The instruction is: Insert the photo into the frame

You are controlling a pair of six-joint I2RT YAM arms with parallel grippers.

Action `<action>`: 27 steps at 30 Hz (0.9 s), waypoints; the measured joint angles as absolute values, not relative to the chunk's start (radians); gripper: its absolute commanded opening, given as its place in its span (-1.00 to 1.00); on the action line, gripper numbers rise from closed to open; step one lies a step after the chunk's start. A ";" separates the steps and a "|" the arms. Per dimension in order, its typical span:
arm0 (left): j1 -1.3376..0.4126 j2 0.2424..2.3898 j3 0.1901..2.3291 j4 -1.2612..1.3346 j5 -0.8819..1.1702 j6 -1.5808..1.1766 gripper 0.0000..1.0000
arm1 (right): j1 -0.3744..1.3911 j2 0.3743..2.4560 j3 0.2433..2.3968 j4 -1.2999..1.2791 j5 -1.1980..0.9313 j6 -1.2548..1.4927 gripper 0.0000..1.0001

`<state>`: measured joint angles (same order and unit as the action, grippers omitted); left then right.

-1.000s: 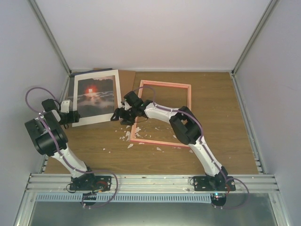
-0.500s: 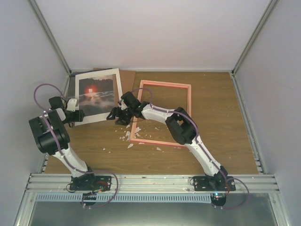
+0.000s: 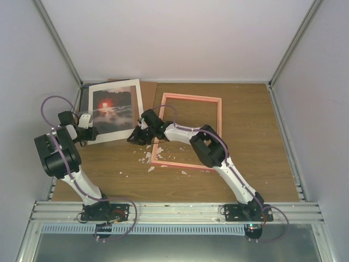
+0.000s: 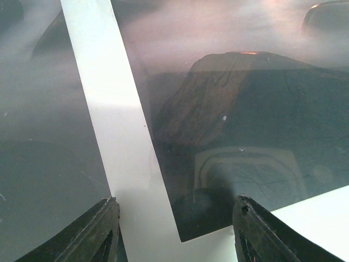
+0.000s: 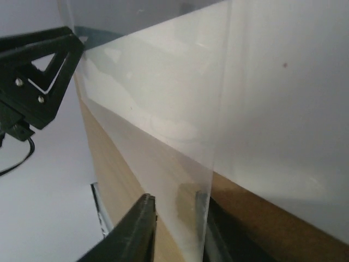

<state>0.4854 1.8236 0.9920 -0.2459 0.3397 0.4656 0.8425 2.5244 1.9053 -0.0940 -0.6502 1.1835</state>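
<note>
The photo (image 3: 110, 109), a dark landscape with a red sun, sits inside a white mat (image 3: 137, 106) at the back left, partly over a brown board (image 3: 148, 90). The pink frame (image 3: 188, 97) lies flat to its right. My left gripper (image 3: 91, 132) is at the mat's near left corner. Its fingers (image 4: 101, 229) stand wide apart on either side of the photo's corner (image 4: 188, 215); it is open. My right gripper (image 3: 136, 135) is at the mat's near right corner. There its jaws have closed to a narrow gap on a pale, slightly see-through sheet edge (image 5: 210, 164).
White chips (image 3: 147, 158) lie scattered on the wooden table (image 3: 251, 136) by the frame's near left corner. Grey walls stand close on the left, back and right. A metal rail (image 3: 174, 210) runs along the near edge by the arm bases.
Both grippers' jaws have narrowed, the right one far more, onto the sheet edge. The left gripper has moved up to the mat's corner. The mat with the photo has shifted slightly right.
</note>
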 measured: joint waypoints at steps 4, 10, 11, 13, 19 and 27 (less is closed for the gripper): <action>0.485 1.824 0.993 -0.247 0.342 0.469 0.24 | 0.842 2.518 1.895 -0.088 -0.613 1.155 -0.91; 0.490 1.803 1.002 -0.304 0.395 0.474 0.65 | 0.842 2.483 1.884 -0.089 -0.587 1.110 -0.99; 0.494 1.788 1.002 -0.343 0.419 0.471 0.70 | 0.841 2.468 1.876 -0.089 -0.586 1.102 -0.99; 0.505 1.766 1.002 -0.387 0.447 0.464 0.76 | 0.840 2.438 1.862 -0.090 -0.583 1.081 -0.99; 0.522 1.646 1.029 -0.462 0.530 0.453 0.92 | 0.827 2.286 1.790 -0.093 -0.567 0.972 -0.99; 0.514 1.574 1.057 -0.465 0.678 0.402 0.97 | 0.730 1.948 1.456 -0.079 -0.571 0.844 -0.99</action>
<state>0.5144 1.5738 1.0569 -0.4648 0.6777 0.4023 0.7303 1.9476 1.4559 -0.0792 -0.5713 0.8440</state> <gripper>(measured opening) 0.990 0.010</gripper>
